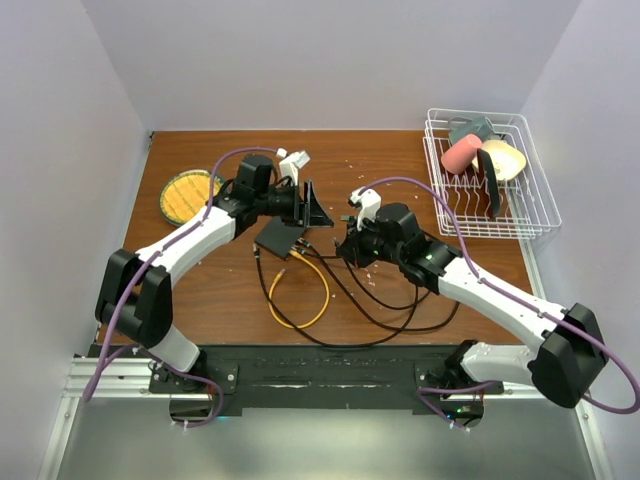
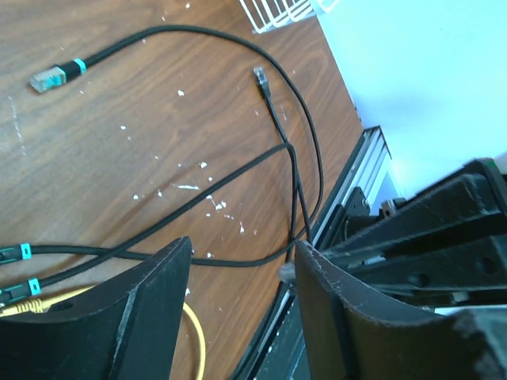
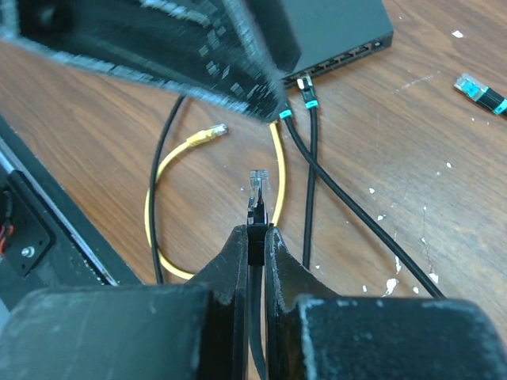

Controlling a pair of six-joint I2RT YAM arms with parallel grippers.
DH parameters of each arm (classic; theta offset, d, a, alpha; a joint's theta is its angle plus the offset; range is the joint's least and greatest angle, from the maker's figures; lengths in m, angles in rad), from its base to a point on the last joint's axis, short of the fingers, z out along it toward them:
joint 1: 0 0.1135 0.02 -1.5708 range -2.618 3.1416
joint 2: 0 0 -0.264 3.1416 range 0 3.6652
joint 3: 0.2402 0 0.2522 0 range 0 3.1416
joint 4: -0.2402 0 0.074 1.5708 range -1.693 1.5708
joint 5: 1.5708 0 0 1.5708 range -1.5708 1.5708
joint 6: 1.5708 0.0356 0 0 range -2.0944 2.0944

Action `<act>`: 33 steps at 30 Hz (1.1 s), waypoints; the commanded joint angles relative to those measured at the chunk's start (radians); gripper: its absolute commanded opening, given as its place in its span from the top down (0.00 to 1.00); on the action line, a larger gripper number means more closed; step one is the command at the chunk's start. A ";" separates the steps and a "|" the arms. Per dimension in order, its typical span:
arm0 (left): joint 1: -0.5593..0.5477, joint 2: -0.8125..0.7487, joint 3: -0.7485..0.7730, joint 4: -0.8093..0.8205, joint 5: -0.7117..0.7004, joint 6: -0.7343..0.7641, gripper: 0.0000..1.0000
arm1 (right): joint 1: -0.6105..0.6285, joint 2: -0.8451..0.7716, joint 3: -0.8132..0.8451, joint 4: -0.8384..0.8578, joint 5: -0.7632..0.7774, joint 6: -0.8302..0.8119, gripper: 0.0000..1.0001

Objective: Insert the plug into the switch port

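Observation:
The switch (image 1: 280, 238) is a flat dark box on the wooden table. It also shows in the right wrist view (image 3: 341, 28), with its row of ports (image 3: 342, 57) along the near edge. Two black cables with teal bands (image 3: 309, 99) are plugged in. My right gripper (image 3: 255, 234) is shut on a black cable just behind its clear plug (image 3: 259, 186), which points toward the switch from a short way off; the gripper is also in the top view (image 1: 346, 248). My left gripper (image 1: 316, 205) is open and empty just behind the switch, also seen in its wrist view (image 2: 242, 265).
A yellow cable (image 1: 305, 290) with a loose plug (image 3: 207, 133) loops in front of the switch among black cables (image 1: 390, 310). A loose teal-banded plug (image 2: 49, 77) lies nearby. A white wire rack (image 1: 490, 175) with dishes stands back right, and a yellow disc (image 1: 188, 195) back left.

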 commanded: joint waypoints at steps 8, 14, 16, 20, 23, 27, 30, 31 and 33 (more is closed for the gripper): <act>-0.053 -0.021 0.043 -0.119 0.012 0.040 0.43 | 0.003 0.019 0.059 0.005 0.084 0.015 1.00; -0.085 -0.004 0.041 -0.085 0.012 0.014 0.43 | 0.004 0.031 0.057 0.013 0.077 0.022 1.00; -0.098 0.007 0.043 -0.071 0.012 0.008 0.43 | 0.004 0.033 0.053 0.016 0.070 0.023 1.00; -0.116 0.028 0.047 -0.051 0.008 -0.009 0.46 | 0.004 0.033 0.048 0.023 0.057 0.023 1.00; -0.124 0.037 0.049 -0.034 -0.006 -0.025 0.54 | 0.004 0.031 0.045 0.026 0.050 0.023 1.00; -0.128 0.039 0.046 -0.020 -0.041 -0.041 0.60 | 0.003 0.016 0.034 0.046 0.041 0.026 1.00; -0.128 0.027 0.030 0.013 -0.064 -0.063 0.58 | 0.004 0.014 0.033 0.046 0.040 0.025 1.00; -0.128 0.027 0.030 0.027 -0.066 -0.075 0.58 | 0.004 0.014 0.033 0.046 0.038 0.026 1.00; -0.130 0.034 0.030 0.038 -0.061 -0.083 0.58 | 0.004 0.013 0.033 0.048 0.040 0.029 1.00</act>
